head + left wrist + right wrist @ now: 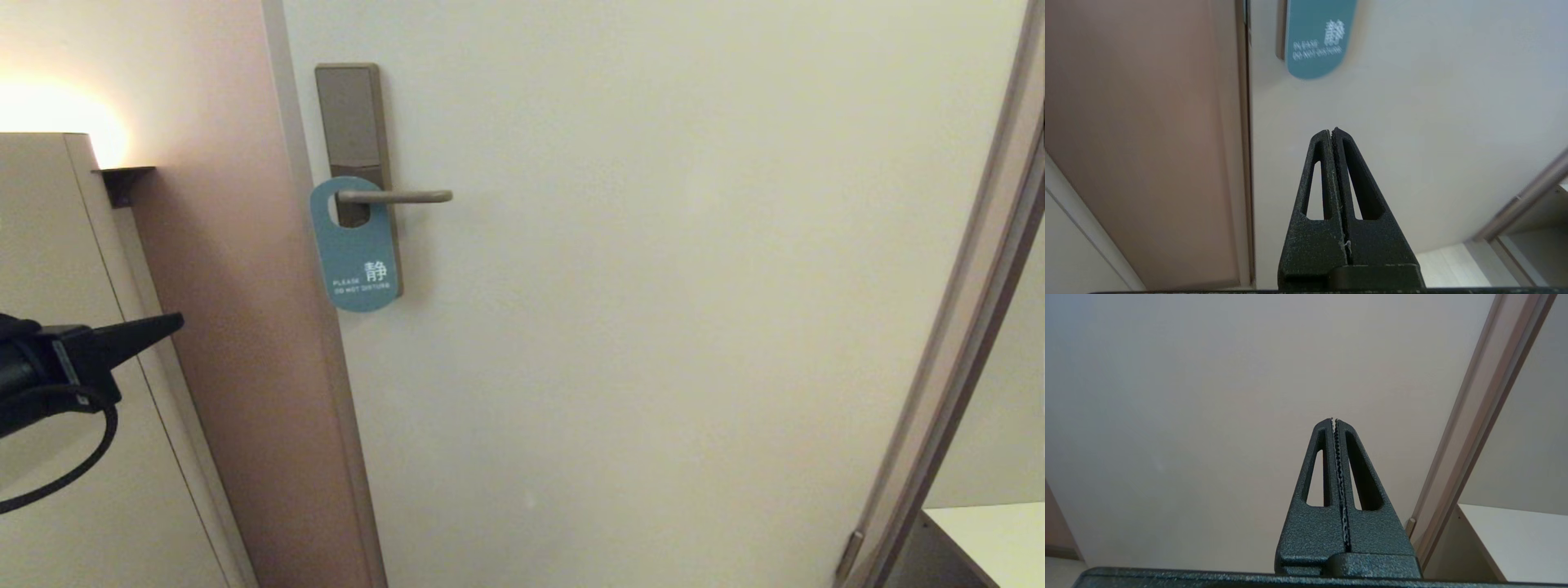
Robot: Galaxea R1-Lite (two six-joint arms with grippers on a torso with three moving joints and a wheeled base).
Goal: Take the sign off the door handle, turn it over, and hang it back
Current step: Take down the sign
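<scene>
Sign (356, 245) hangs blue-face-out on the door handle (396, 196), beside the pink wall (237, 286); left gripper (167, 324) below it pinched closed, empty, like the right gripper (1334, 421), seen only by its wrist camera.

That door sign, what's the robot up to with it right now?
Nothing is holding it yet. The sign hangs on the door handle, blue face out. The left gripper, fingers shut and empty, is below and left of the sign, pointing toward the door. The right gripper is also shut and empty, facing a bare part of the door.
</scene>
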